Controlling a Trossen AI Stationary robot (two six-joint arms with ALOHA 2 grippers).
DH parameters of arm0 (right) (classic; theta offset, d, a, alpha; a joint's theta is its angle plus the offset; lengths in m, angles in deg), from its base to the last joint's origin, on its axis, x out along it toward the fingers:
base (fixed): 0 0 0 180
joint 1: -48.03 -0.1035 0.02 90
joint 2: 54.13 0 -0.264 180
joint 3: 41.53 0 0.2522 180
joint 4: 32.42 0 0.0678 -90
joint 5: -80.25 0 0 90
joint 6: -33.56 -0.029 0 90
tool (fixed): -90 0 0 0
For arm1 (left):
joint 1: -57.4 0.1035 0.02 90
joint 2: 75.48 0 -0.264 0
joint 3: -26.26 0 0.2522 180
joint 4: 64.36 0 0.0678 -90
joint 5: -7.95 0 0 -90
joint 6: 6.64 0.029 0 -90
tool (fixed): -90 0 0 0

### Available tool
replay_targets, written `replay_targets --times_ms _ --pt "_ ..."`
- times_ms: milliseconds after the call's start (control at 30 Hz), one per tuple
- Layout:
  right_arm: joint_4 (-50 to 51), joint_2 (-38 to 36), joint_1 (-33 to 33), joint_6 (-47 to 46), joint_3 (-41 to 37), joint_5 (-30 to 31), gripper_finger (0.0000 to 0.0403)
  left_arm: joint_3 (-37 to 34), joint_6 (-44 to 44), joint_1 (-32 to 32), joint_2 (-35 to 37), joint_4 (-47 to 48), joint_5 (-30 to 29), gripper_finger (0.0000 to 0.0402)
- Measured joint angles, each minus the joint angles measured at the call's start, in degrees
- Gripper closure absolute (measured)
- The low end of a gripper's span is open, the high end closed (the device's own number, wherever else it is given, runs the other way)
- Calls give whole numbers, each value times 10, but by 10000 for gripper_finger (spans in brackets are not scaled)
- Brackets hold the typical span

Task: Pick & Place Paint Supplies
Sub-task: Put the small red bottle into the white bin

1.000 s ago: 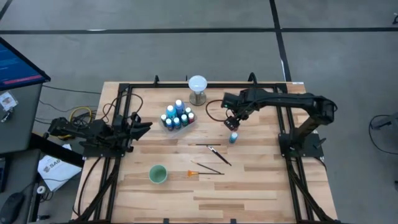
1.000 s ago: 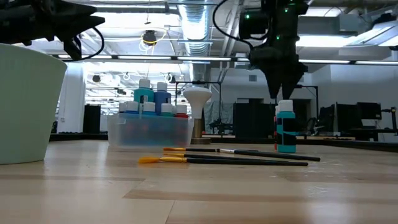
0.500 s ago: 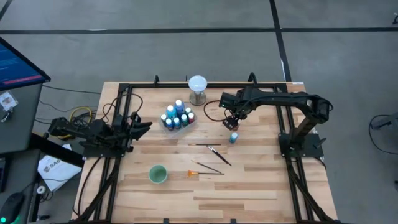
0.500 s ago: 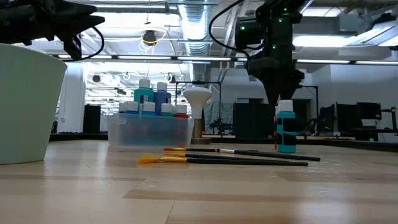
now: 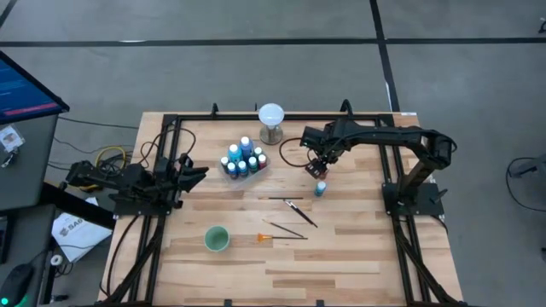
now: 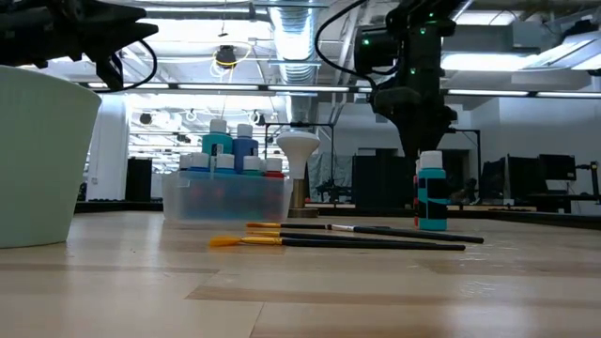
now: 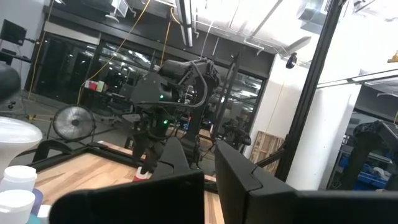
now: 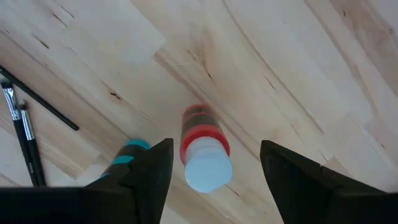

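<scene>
A red paint bottle (image 8: 204,152) with a white cap stands upright on the wood table. My right gripper (image 8: 216,148) (image 5: 319,168) hangs above it, open and pointing down, with one finger on either side of the cap and touching nothing. A teal bottle (image 5: 320,189) (image 6: 432,197) stands just nearer. Several more bottles stand in a clear bin (image 5: 243,160). Thin dark brushes (image 5: 299,211) lie on the table, one of them orange-tipped (image 5: 281,236). My left gripper (image 5: 198,171) waits shut at the table's left.
A green cup (image 5: 217,239) stands near the front left. A white globe on a metal stand (image 5: 271,118) is at the far edge. Black frame rails run along both sides of the table.
My right gripper has come down a little, over the red bottle. It stays open.
</scene>
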Motion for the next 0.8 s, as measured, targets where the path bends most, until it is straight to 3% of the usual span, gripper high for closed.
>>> replay_targets --times_ms 400,533,667,800 --pt "-42 -23 -3 10 -62 -16 173 0 0 0 0 -1 0 401" --pt "-42 -23 -3 10 -62 -15 212 0 0 0 0 -2 0 401" --pt "-42 -23 -4 9 -61 -16 291 0 0 0 0 -5 0 401" --pt "-34 -23 -4 13 -61 -20 296 0 0 0 0 -5 0 401"
